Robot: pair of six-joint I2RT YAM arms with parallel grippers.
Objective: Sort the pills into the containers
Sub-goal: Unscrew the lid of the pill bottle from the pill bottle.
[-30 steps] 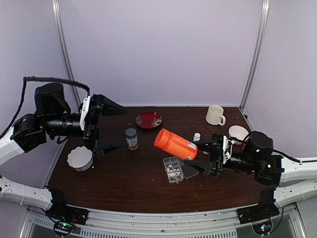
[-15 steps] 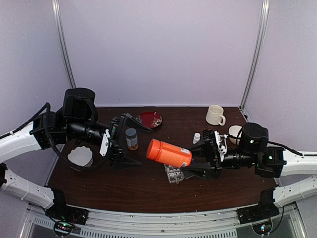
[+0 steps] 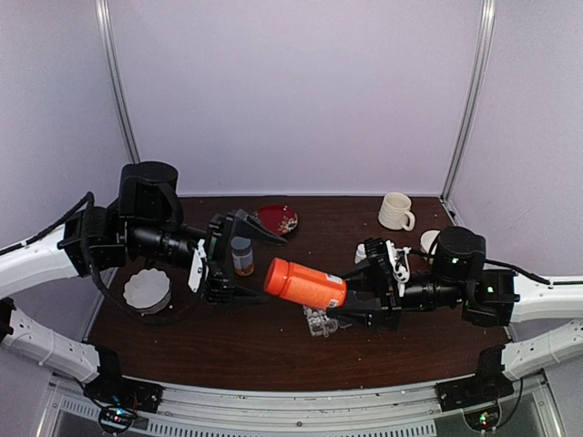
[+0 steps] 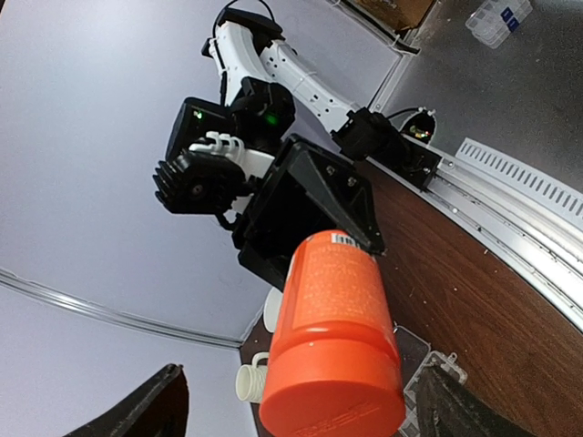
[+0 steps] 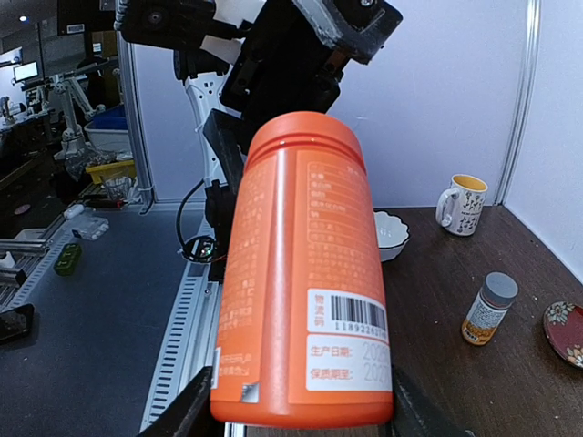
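Right end effector [image 3: 348, 302] clamps orange bottle [image 3: 305, 283]; left end effector [image 3: 267, 266] spread wide.

Top view: orange bottle [image 3: 305, 284] and right end effector [image 3: 342, 302] cover most of the box [image 3: 324, 330]; one near corner shows. Pills [image 3: 315, 318] there: pale specks, uncountable. Grey-capped bottle [image 3: 241, 256] partly behind left end effector [image 3: 272, 266]. Right bowl [image 3: 426, 240] mostly behind right arm.
Left wrist view: fingers [image 4: 155, 411] cut by bottom edge, tips only; box half hidden behind orange bottle.
Right wrist view: fingers [image 5: 189, 414] cut off likewise; label's small print unreadable.
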